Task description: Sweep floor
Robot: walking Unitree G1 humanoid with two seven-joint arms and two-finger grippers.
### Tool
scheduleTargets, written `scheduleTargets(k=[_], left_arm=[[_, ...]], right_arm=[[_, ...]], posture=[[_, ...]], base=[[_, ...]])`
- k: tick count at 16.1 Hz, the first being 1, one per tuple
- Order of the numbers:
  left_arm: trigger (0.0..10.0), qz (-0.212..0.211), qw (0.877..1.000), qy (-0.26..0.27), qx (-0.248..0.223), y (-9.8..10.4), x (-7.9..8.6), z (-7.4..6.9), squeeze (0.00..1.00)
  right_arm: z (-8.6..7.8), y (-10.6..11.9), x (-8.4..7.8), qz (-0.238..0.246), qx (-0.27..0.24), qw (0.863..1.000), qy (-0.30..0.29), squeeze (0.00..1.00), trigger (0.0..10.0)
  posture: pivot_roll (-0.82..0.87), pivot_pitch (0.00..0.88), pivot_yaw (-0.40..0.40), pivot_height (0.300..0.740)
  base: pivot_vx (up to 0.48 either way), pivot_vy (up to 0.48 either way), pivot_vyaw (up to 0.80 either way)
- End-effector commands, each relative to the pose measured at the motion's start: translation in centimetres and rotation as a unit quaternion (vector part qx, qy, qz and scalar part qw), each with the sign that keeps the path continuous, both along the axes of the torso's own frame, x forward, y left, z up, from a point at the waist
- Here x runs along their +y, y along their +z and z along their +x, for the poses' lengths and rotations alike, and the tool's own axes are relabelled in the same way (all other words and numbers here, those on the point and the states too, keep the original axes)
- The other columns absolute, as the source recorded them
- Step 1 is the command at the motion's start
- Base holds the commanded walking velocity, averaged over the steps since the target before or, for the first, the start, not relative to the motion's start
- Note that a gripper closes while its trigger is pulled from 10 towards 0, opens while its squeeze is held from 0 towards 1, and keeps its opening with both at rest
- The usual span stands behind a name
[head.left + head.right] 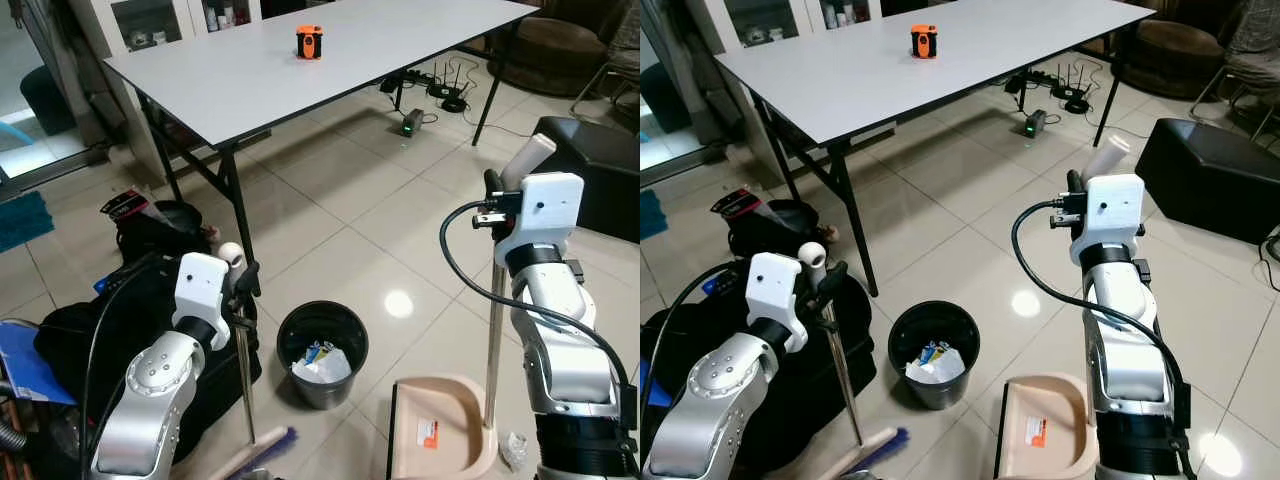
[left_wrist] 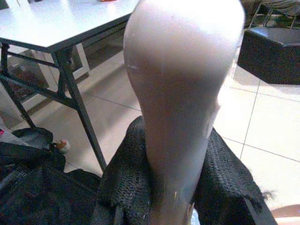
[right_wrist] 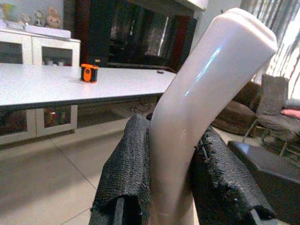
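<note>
Left pincer clamped tight on broom handle just under pale knob; bristles on tile well below it, beside black bin.

Right pincer closed round dustpan handle near top; beige pan flat on floor directly beneath.

Both tools look light, stiff, smooth plastic; likely slippery, so grip high near ends seems right, padded fingers helping.

Broom head cut off at frame edge; dirt on floor hard to make out.

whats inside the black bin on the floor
The black bin holds crumpled white paper and a scrap with blue and yellow print. Whatever lies beneath them is covered, and the near wall hides part of the inside.
</note>
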State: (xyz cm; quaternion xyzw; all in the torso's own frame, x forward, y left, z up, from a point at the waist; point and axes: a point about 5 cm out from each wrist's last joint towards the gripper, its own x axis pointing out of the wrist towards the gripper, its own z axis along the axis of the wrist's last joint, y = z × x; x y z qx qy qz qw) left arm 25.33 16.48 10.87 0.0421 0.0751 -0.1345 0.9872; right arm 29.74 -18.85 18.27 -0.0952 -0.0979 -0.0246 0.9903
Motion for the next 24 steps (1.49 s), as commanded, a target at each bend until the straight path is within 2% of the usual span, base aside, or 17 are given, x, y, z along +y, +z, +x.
scheduleTargets(k=[1, 11, 13, 16, 21, 24], left_arm=[[10.0, 0.003, 1.0, -0.007, -0.013, 0.7, -0.3, 0.4, 0.0], [10.0, -0.001, 1.0, -0.016, -0.013, 0.9, -0.9, 0.4, 0.0], [10.0, 0.006, 1.0, -0.018, -0.01, 0.9, -0.9, 0.4, 0.0], [10.0, 0.004, 1.0, -0.028, -0.008, 1.0, -1.2, 0.5, 0.0], [10.0, -0.003, 0.999, -0.036, -0.007, 1.1, -1.6, 1.0, 0.0], [10.0, 0.002, 1.0, -0.022, -0.017, 1.2, -1.6, 1.4, 0.0]], right_arm=[[-0.3, 0.5, 0.2, -0.009, -0.006, 1.0, 0.008, 0.0, 10.0], [-0.9, 0.0, 0.3, 0.005, 0.016, 1.0, 0.008, 0.0, 10.0], [-1.1, -0.6, -0.2, 0.018, 0.036, 0.999, -0.014, 0.0, 10.0], [-1.7, -0.7, -0.9, 0.021, 0.04, 0.998, -0.04, 0.0, 10.0], [-2.4, -0.7, -1.3, 0.012, 0.047, 0.998, -0.051, 0.0, 10.0], [-2.6, -0.5, -1.5, 0.004, 0.048, 0.998, -0.052, 0.0, 10.0]], posture=[[-0.02, 0.011, 0.01, 0.74], [-0.04, 0.02, 0.01, 0.74], [-0.04, 0.024, 0.015, 0.74], [-0.05, 0.028, 0.028, 0.74], [-0.08, 0.026, 0.036, 0.74], [-0.08, 0.023, 0.033, 0.74]], base=[[-0.24, 0.0, 0.0], [-0.339, 0.0, 0.0], [0.0, 0.0, -0.67], [0.0, 0.0, -0.8], [0.0, 0.0, -0.8], [0.0, 0.0, -0.8]])
